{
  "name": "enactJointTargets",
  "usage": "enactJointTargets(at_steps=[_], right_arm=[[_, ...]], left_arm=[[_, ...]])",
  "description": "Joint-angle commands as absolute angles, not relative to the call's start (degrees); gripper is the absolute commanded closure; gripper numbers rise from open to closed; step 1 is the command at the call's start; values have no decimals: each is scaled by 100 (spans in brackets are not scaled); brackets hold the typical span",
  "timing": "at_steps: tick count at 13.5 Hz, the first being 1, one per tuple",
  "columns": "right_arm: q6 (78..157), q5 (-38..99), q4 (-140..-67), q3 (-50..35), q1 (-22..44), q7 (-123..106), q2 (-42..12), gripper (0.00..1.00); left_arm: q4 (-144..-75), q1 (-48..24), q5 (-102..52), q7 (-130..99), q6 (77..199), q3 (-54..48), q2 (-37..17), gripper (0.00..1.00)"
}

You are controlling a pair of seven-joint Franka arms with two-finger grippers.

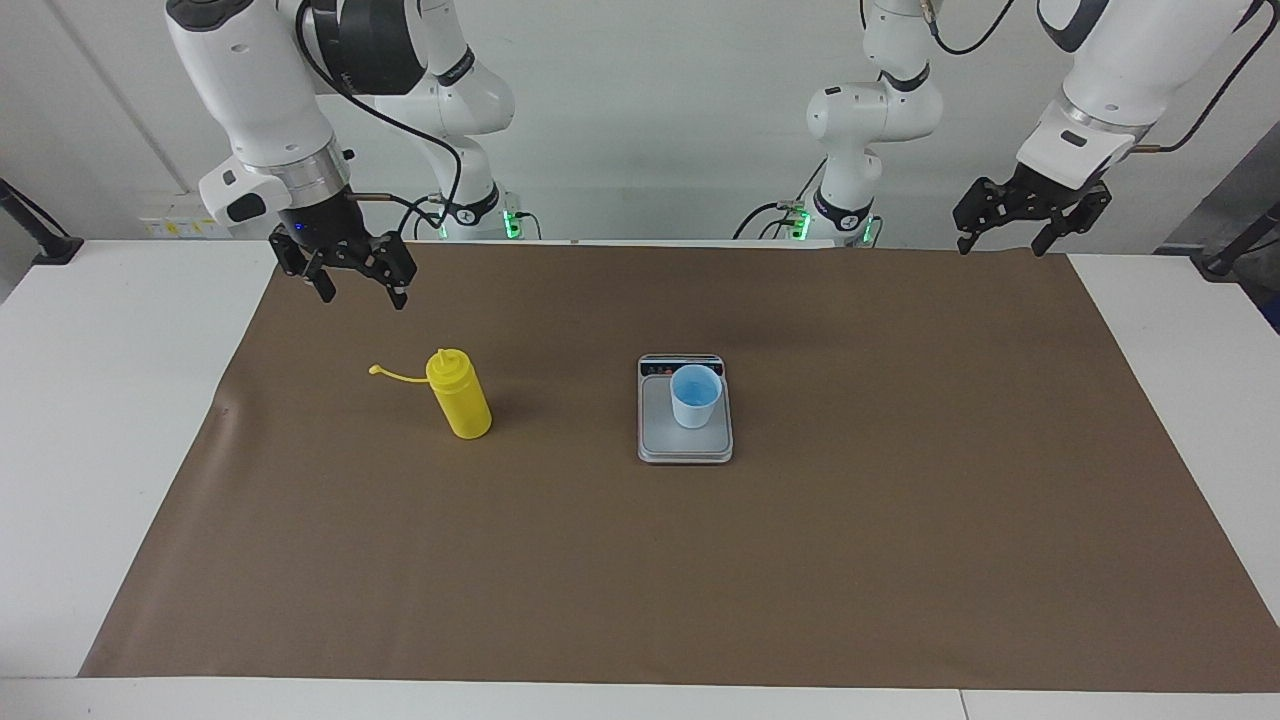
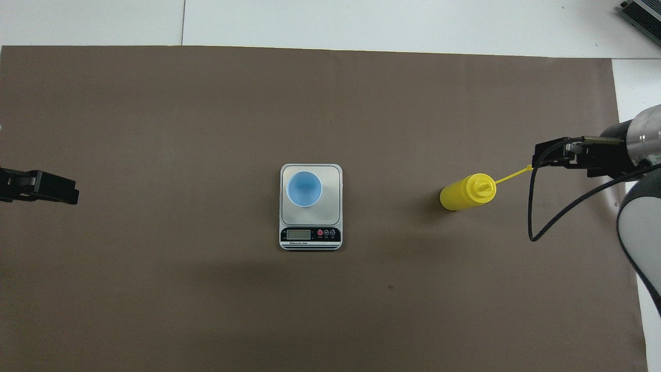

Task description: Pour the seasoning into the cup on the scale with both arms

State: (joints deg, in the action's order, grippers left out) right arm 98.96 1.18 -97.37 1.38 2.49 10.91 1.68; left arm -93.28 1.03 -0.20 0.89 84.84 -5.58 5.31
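From overhead I see only part of the left gripper (image 2: 38, 187); the scale (image 2: 311, 170) display is too small to read.

One camera sits high across the white counter (image 1: 120, 400), facing both robots from a distance. The other hangs high above the robots' end, looking forward and steeply down. Both take in the brown paper mat (image 1: 800, 560) (image 2: 155, 103) and everything standing on it, half a turn apart.
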Motion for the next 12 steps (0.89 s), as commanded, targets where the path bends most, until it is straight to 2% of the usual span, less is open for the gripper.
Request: enactJointTargets(at_steps=[1, 12], right_arm=[[9826, 229, -9756, 114, 176, 1283, 185, 0], [9888, 220, -9773, 105, 229, 1336, 185, 0]], left_arm=[[-9396, 97, 97, 62, 8437, -554, 606, 0], [-9396, 97, 97, 62, 8437, -554, 598, 0]])
